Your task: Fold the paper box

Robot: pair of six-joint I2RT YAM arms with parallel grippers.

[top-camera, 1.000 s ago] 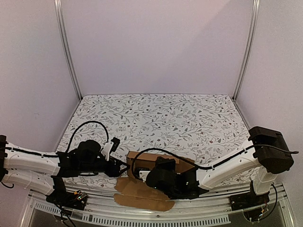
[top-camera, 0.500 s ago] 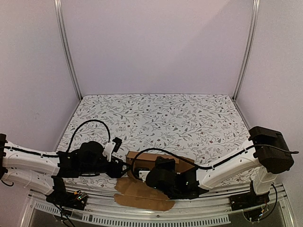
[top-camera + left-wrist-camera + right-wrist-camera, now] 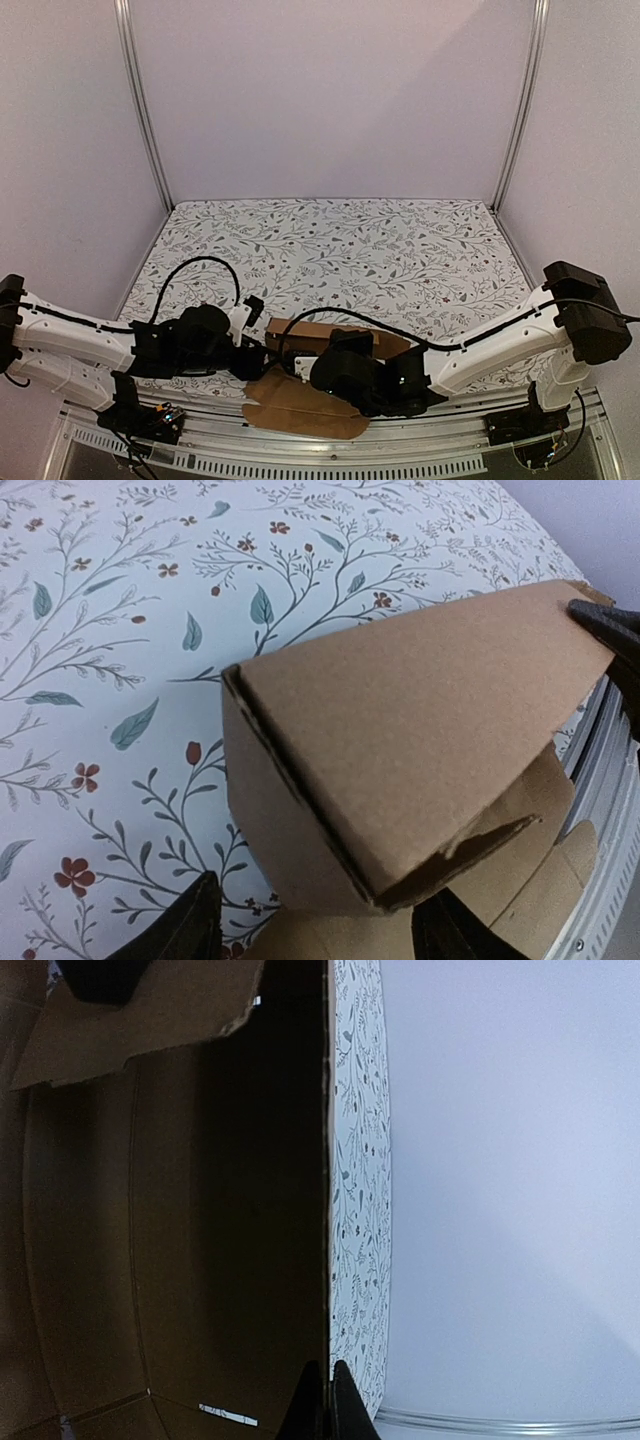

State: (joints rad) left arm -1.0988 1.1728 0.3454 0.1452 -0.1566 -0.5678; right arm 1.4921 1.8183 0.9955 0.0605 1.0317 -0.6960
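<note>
At the near edge of the table [image 3: 350, 250] the paper box [image 3: 330, 338] lies half-formed. The right gripper [image 3: 325, 1388] is pinched on one wall, and the left gripper [image 3: 320, 930] has its jaws apart around the box's end. Next, likely: folding that end flap shut.

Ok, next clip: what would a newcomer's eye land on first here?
The half-folded brown paper box sits at the near edge of the floral tablecloth, one loose flap spilling over that edge. The left gripper stands open around its left end, while the right gripper, shut, seems to pinch one of its walls.
</note>
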